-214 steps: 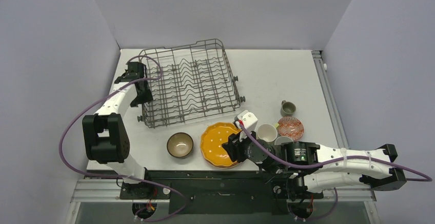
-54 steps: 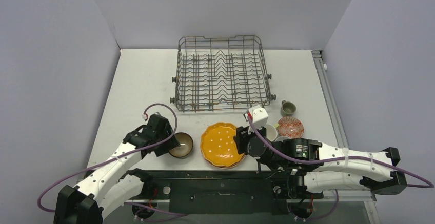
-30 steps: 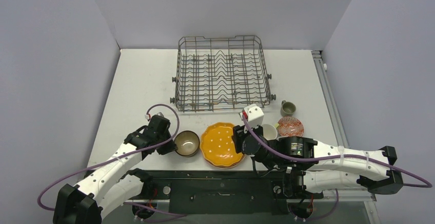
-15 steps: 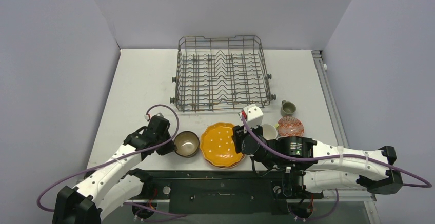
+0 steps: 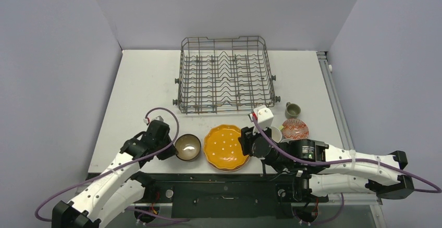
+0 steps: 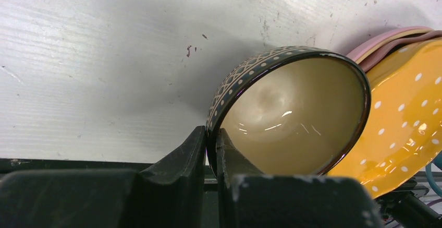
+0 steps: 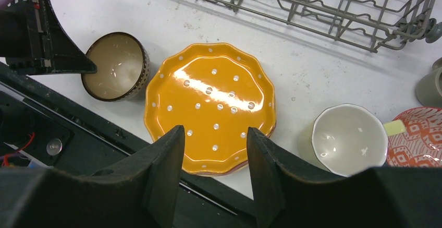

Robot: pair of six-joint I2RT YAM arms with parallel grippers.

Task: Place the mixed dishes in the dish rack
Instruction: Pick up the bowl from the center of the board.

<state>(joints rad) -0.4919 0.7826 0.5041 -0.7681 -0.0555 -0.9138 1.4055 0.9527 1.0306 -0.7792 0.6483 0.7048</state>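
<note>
Beside the orange plate (image 5: 224, 147), left jaws pinch the brown bowl (image 5: 187, 147); right jaws spread.

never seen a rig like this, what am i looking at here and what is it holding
Two robot arms sit at a white table's near edge. One picture looks down from above; the other two come from cameras on the wrists. The left gripper is shut on the rim of a dark brown bowl. The right gripper hangs open above an orange dotted plate, holding nothing. Behind stands a wire dish rack; at right, a pale mug, a grey mug and a red-patterned bowl.
</note>
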